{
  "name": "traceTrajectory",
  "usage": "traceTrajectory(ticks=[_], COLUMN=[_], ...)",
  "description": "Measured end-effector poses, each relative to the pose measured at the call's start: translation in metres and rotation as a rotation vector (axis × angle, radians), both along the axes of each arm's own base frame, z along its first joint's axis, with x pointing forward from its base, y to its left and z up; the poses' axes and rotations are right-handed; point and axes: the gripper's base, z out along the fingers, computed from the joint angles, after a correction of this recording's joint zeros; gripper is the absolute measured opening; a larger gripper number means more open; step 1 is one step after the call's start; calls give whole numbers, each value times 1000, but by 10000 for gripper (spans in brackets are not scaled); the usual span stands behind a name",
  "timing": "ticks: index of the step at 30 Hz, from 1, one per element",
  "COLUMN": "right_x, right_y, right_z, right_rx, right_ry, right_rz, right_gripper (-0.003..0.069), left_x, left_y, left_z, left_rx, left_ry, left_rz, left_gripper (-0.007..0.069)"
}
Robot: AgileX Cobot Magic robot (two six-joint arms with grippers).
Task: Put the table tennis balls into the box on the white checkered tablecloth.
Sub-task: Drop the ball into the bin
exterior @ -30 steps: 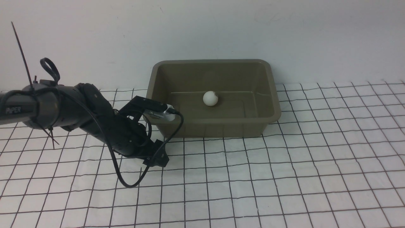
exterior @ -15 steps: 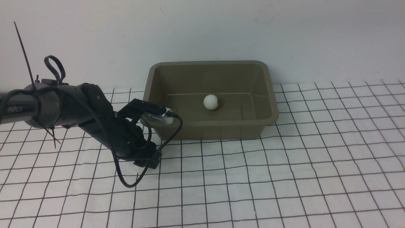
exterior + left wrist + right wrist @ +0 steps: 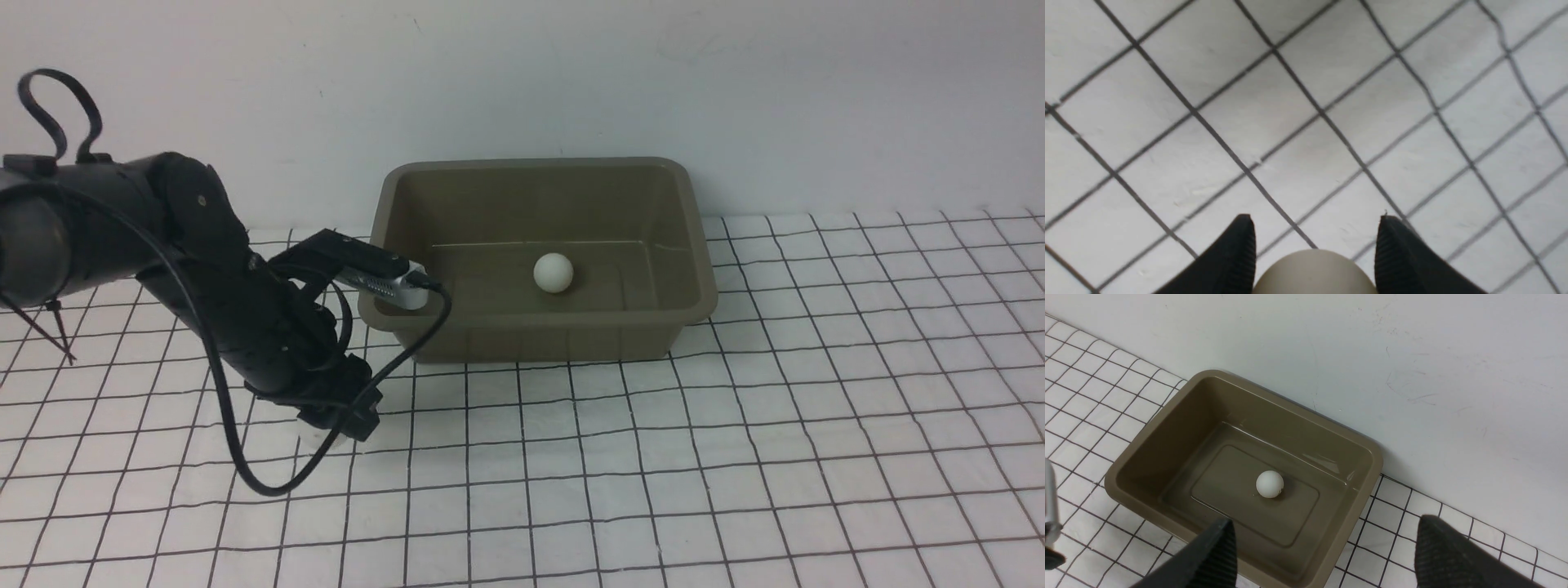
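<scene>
The olive-green box (image 3: 539, 339) stands on the white checkered tablecloth (image 3: 735, 457) against the back wall. One white table tennis ball (image 3: 553, 272) lies on the box floor, and the right wrist view shows it (image 3: 1269, 484) too. My left gripper (image 3: 343, 423) hangs low over the cloth, left of and nearer than the box. It is shut on a second table tennis ball (image 3: 1314, 273), which sits between the two black fingers. The arm partly hides this ball in the front view. My right gripper (image 3: 1326, 522) is open and empty, high up and well in front of the box.
A black cable (image 3: 269, 482) loops down from the left arm almost to the cloth. The silver wrist camera (image 3: 384, 286) sits close to the box's left front corner. A white wall (image 3: 522, 73) rises directly behind the box.
The left arm has swung left and away from the box, carrying its ball with it. The box has shifted slightly and the ball inside has rolled a little.
</scene>
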Motion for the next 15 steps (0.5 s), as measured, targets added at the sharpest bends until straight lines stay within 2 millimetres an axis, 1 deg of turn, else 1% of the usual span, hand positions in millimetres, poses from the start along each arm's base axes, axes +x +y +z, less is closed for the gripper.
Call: traceTrajectory(ticks=[3,6,10,11,12,13,15], right_x=[0,0,0,0,0,0,0], right_y=[0,0,0,0,0,0,0], right_z=[0,0,0,0,0,0,0], right_rx=[0,0,0,0,0,0,0], right_ry=[0,0,0,0,0,0,1], right_rz=[0,0,0,0,0,0,0], right_gripper=[530,530,530,530,530,530,530], left_x=[-5,-7,0,8,10,19,35], left_y=[-1,-3,-8,-13,-15,-20,-30], left_z=[14,31,46,56,57,64,69], left_rx=[-26,-73,-121,-145,-149,-162,-174], left_ry=[-25,-105,-217,-283,-296,-335,-378], left_rz=[6,29,34,30,28,23,13], left_gripper=[335,335,335,335,335,335,335])
